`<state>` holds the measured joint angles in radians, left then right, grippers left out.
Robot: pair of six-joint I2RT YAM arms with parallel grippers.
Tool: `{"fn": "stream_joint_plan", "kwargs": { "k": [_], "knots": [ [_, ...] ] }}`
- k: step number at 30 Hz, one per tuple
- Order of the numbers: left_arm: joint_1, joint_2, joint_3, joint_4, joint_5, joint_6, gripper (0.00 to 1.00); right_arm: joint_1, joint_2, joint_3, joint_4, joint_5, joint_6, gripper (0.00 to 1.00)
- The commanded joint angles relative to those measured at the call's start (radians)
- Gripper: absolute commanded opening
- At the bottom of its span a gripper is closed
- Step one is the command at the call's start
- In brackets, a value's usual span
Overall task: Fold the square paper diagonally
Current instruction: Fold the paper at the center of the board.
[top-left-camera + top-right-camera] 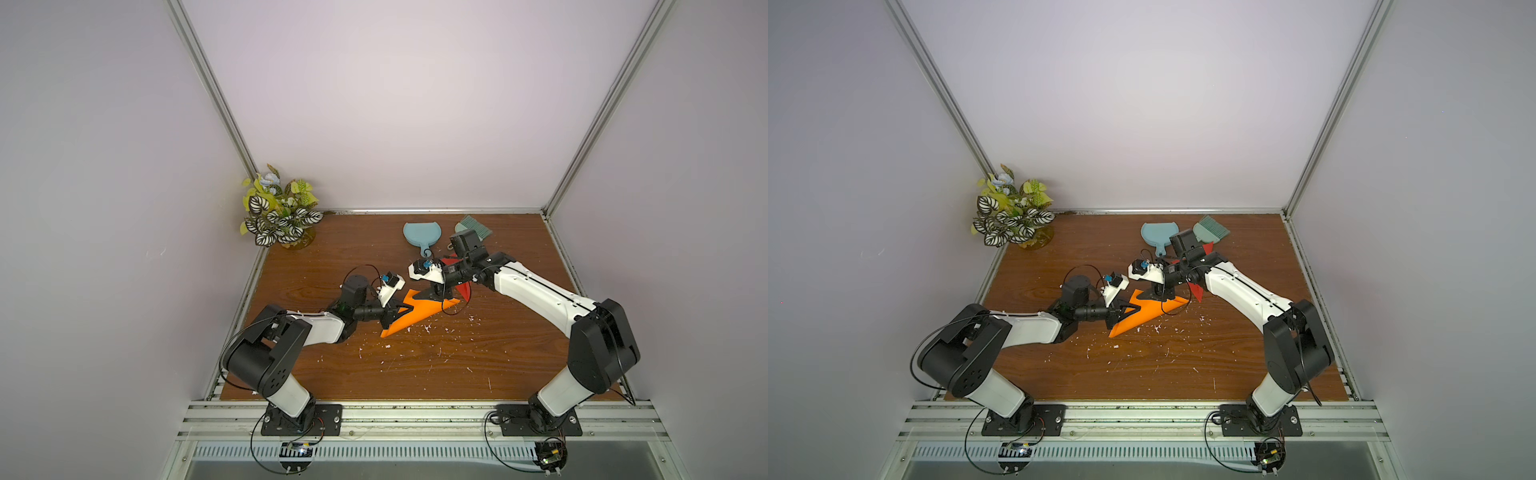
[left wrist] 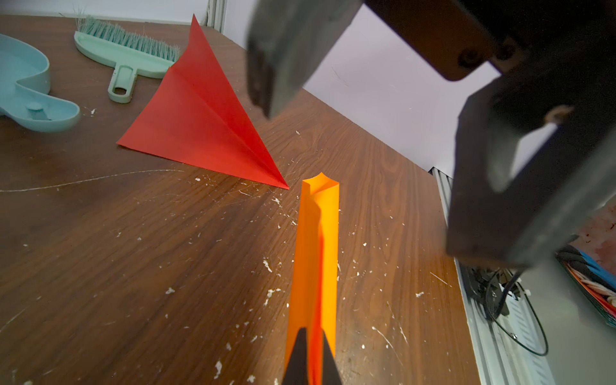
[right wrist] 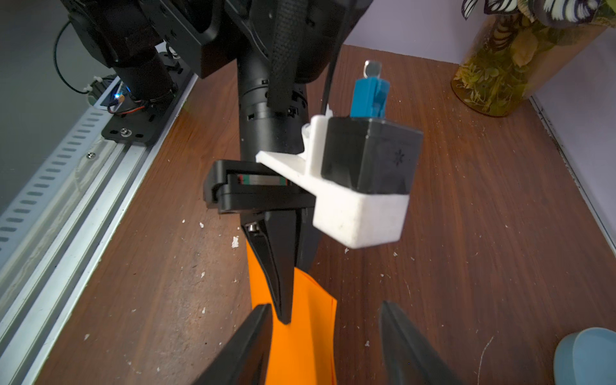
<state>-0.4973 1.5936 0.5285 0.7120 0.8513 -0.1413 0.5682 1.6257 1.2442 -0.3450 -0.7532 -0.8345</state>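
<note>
1. Clamped tight, the left gripper (image 2: pixel 313 353) pinches one end of the orange paper (image 2: pixel 315 250), right at the loose edges.
2. Across from it, the right gripper (image 3: pixel 325 333) hangs over the other end with its jaws standing wide apart and nothing held between them.
3. In both top views the orange paper (image 1: pixel 419 313) reads as a triangle in the middle of the table (image 1: pixel 415 365), so the diagonal fold looks made. Seen from the left wrist, though, the two layers bulge apart along the crease, so I judge the step in hand to be flattening it.
4. To do that well, keep the pinch firm so the matched corners cannot slide out of line.
5. Bring the free gripper down with jaws closed or nearly so, and press on the fold itself rather than on the loose edges.
6. Stroke outward from the held end. Thin paper will likely buckle if pushed toward the clamp.
7. Press lightly: the white scraps (image 1: pixel 428 328) scattered near the paper could let the sheet skid or leave bumps under the crease.
8. Stay clear of the red paper (image 2: pixel 200 113) just behind; the dustpan (image 1: pixel 419 235) and brush (image 1: pixel 473 226) sit farther back.
</note>
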Motion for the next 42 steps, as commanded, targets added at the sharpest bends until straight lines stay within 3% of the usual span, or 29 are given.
{"fn": "stream_joint_plan", "kwargs": {
  "k": [1, 18, 34, 42],
  "knots": [
    [-0.01, -0.026, 0.022, -0.019, -0.001, 0.021, 0.0, 0.005, -0.005, -0.019, 0.014, 0.011, -0.021, 0.53],
    [-0.01, -0.026, 0.019, 0.021, 0.009, -0.013, 0.0, 0.026, 0.019, -0.048, 0.06, 0.031, 0.008, 0.5],
    [-0.01, -0.018, 0.027, 0.025, 0.02, -0.043, 0.0, 0.03, 0.025, -0.048, 0.035, 0.022, -0.006, 0.22],
    [-0.01, -0.018, 0.029, 0.023, 0.021, -0.046, 0.0, 0.031, 0.026, -0.046, 0.031, 0.023, -0.011, 0.17]
  ]
}}
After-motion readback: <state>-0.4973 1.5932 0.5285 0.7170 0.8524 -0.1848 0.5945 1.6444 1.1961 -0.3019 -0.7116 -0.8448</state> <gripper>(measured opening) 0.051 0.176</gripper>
